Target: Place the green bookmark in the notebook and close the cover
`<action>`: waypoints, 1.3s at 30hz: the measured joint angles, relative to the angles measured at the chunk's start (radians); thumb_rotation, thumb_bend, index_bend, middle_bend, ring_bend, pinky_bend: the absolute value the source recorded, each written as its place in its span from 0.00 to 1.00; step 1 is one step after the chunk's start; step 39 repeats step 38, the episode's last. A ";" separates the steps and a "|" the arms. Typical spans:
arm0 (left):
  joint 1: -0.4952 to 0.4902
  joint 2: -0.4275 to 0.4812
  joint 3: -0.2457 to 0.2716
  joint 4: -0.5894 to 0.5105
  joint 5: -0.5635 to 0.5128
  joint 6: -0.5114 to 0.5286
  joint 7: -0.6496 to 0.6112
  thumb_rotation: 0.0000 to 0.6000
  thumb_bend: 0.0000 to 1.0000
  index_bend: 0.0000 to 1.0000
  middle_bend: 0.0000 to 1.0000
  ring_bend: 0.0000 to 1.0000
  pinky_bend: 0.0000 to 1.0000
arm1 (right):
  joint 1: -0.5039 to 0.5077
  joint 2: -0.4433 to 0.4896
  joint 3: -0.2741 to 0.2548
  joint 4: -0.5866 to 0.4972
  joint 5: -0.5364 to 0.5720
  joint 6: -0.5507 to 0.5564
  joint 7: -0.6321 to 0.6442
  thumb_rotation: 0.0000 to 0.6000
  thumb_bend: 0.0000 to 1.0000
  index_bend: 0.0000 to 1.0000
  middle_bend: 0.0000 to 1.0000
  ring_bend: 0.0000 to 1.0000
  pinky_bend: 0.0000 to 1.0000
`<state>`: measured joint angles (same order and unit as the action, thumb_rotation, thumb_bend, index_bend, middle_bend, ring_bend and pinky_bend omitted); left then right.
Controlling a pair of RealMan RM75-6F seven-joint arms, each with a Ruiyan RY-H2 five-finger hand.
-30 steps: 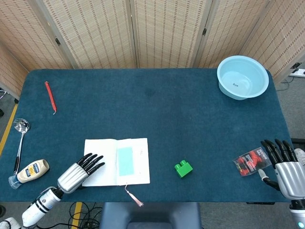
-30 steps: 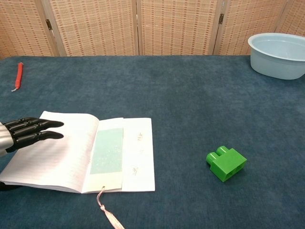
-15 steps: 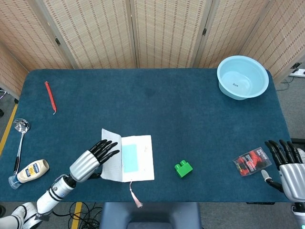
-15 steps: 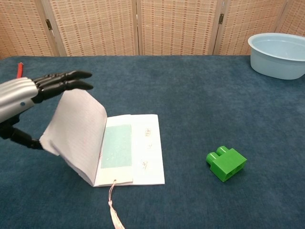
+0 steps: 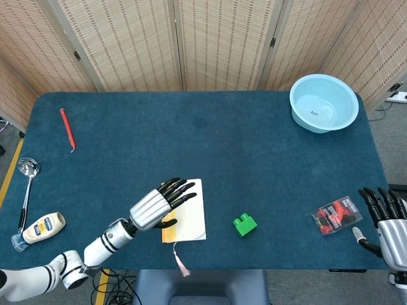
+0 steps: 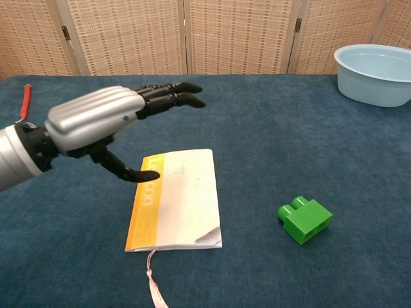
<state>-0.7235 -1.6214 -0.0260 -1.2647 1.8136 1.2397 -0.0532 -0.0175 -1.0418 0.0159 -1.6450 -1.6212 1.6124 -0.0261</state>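
Both hands' fingers spread | left hand (image 6: 96, 125) above closed notebook (image 6: 176, 202) | right hand (image 5: 389, 223) at table edge

A table (image 5: 210, 133) covered in dark teal cloth carries everything. The closed notebook (image 5: 187, 213) lies near the front edge — its pink ribbon (image 5: 180, 262) trailing toward that edge. Right of the notebook sits a green block (image 5: 244, 224), farther right a red-and-black packet (image 5: 335, 215). A pale blue basin (image 5: 323, 103) stands far back-right of the notebook; a red-handled hooked tool lies far back-left — a ladle (image 5: 25, 184) and a squeeze bottle (image 5: 39, 229) lie left.
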 measured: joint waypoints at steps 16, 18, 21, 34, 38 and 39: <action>0.094 0.145 -0.030 -0.229 -0.252 -0.046 0.148 1.00 0.26 0.12 0.00 0.00 0.12 | 0.017 0.004 0.001 0.028 0.008 -0.039 0.018 1.00 0.24 0.11 0.12 0.00 0.05; 0.126 0.188 -0.028 -0.268 -0.296 -0.039 0.153 1.00 0.26 0.12 0.00 0.00 0.12 | 0.023 0.004 0.002 0.034 0.007 -0.047 0.021 1.00 0.25 0.11 0.12 0.00 0.05; 0.186 0.246 -0.025 -0.309 -0.358 -0.013 0.160 1.00 0.26 0.12 0.00 0.00 0.12 | 0.032 0.001 0.002 0.044 0.002 -0.056 0.030 1.00 0.25 0.11 0.12 0.00 0.05; 0.395 0.321 0.013 -0.371 -0.433 0.194 0.176 1.00 0.26 0.12 0.00 0.00 0.12 | 0.073 -0.014 -0.004 0.076 -0.035 -0.094 0.073 1.00 0.25 0.11 0.12 0.00 0.05; 0.461 0.328 0.029 -0.383 -0.410 0.273 0.183 1.00 0.26 0.12 0.00 0.00 0.12 | 0.076 -0.019 -0.005 0.074 -0.027 -0.101 0.073 1.00 0.25 0.11 0.12 0.00 0.05; 0.461 0.328 0.029 -0.383 -0.410 0.273 0.183 1.00 0.26 0.12 0.00 0.00 0.12 | 0.076 -0.019 -0.005 0.074 -0.027 -0.101 0.073 1.00 0.25 0.11 0.12 0.00 0.05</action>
